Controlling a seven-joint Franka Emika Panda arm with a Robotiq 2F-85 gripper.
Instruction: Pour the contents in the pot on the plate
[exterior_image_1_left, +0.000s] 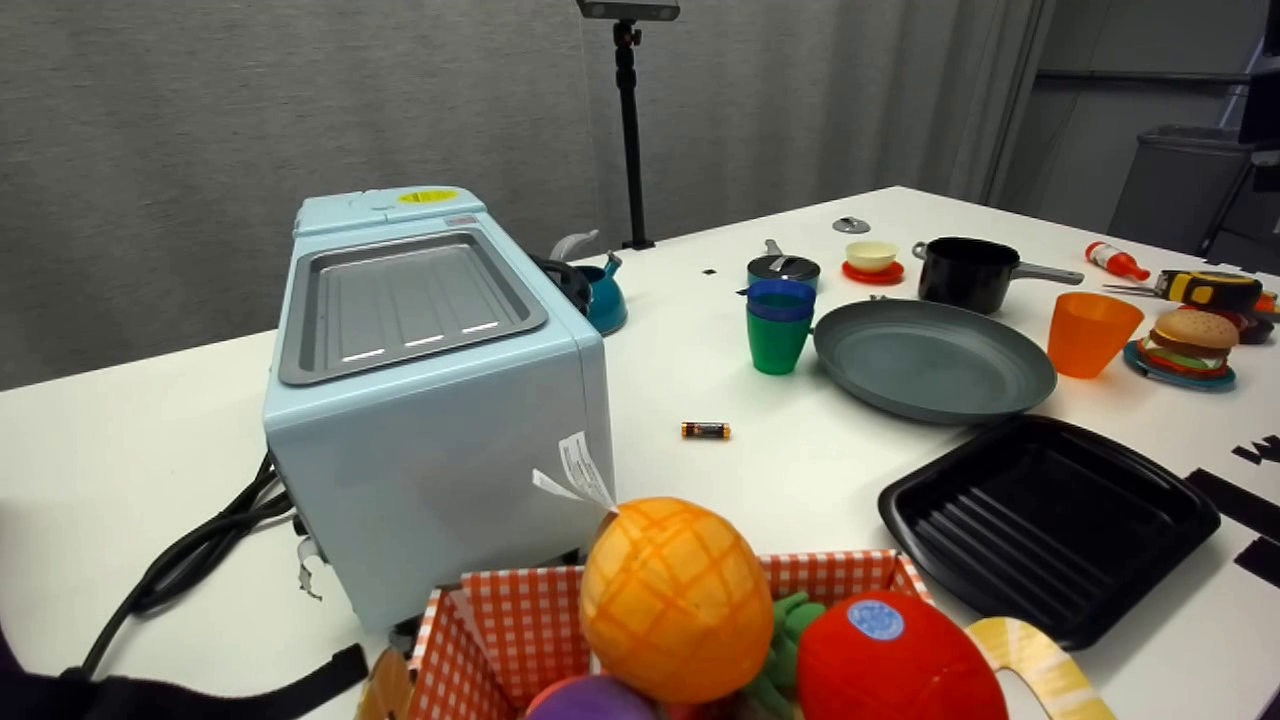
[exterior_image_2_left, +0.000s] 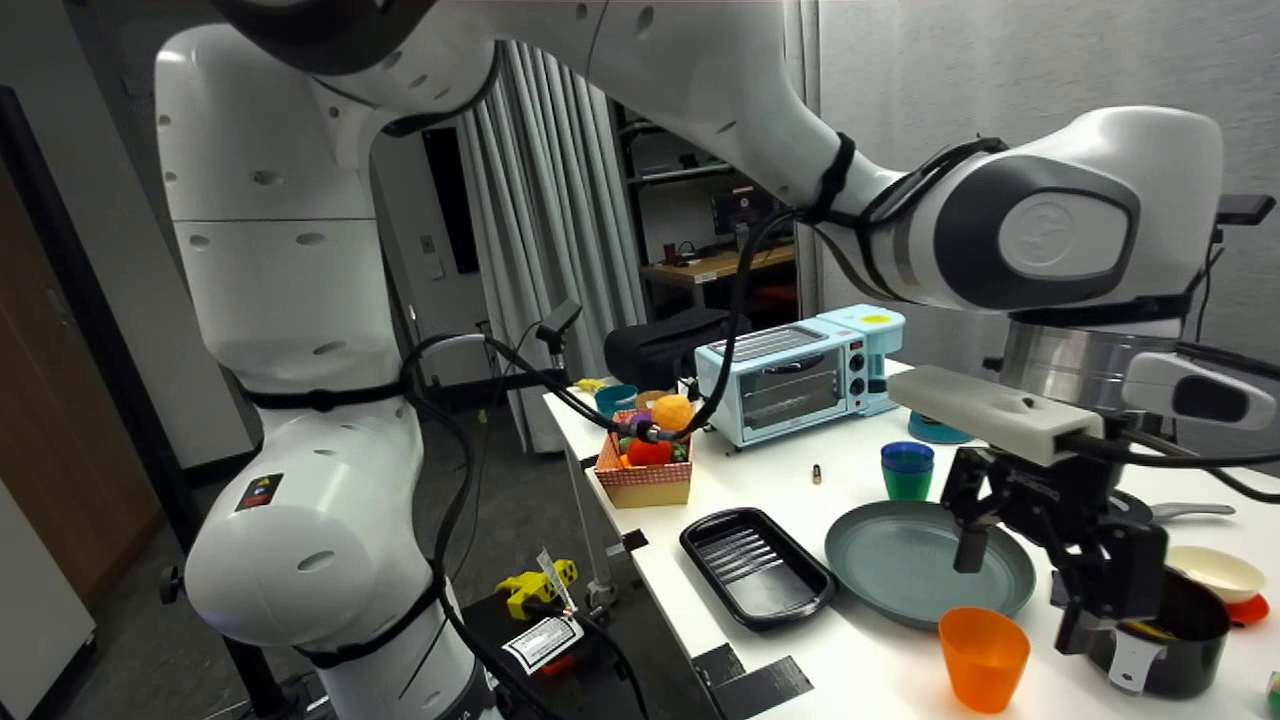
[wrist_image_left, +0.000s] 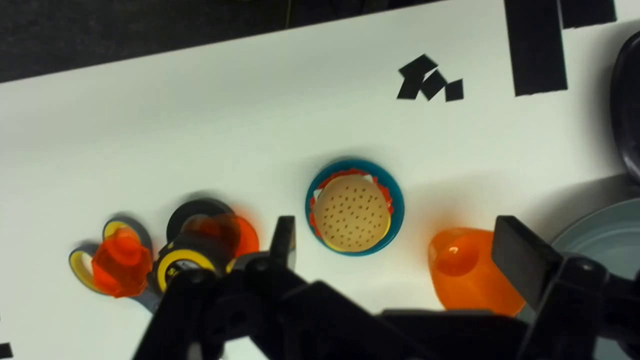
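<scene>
In an exterior view, one small round black pot (exterior_image_1_left: 963, 282) stands upright on the white counter (exterior_image_1_left: 810, 480). Its long side runs left to right: a little loop (exterior_image_1_left: 918, 252) is on the left, and the long grey handle (exterior_image_1_left: 1046, 271) points right. In front is one big round dark grey plate (exterior_image_1_left: 935, 360), and nearer still is one black square ridged pan (exterior_image_1_left: 1050, 530). One orange plastic cup (exterior_image_1_left: 1090, 335) is just right of the plate. The boxy pale blue oven (exterior_image_1_left: 440, 470) has one yellow sticker (exterior_image_1_left: 427, 196); the words are too small to read.

In an exterior view, the black claw (exterior_image_2_left: 1022, 590) hangs from the white arm (exterior_image_2_left: 740, 110), its two fingers spread. The claw hides part of the pot, whose handle points toward the camera. Some yellow stuff (exterior_image_2_left: 1150, 629) shows inside the pot; I cannot count the pieces. The pale letters (exterior_image_2_left: 1033, 487) on the claw are too blurry to read.

In the wrist view, the claw's two fingers are wide apart. One burger with a seeded tan bun (wrist_image_left: 352, 212) sits on one small round blue plate (wrist_image_left: 386, 176).
</scene>
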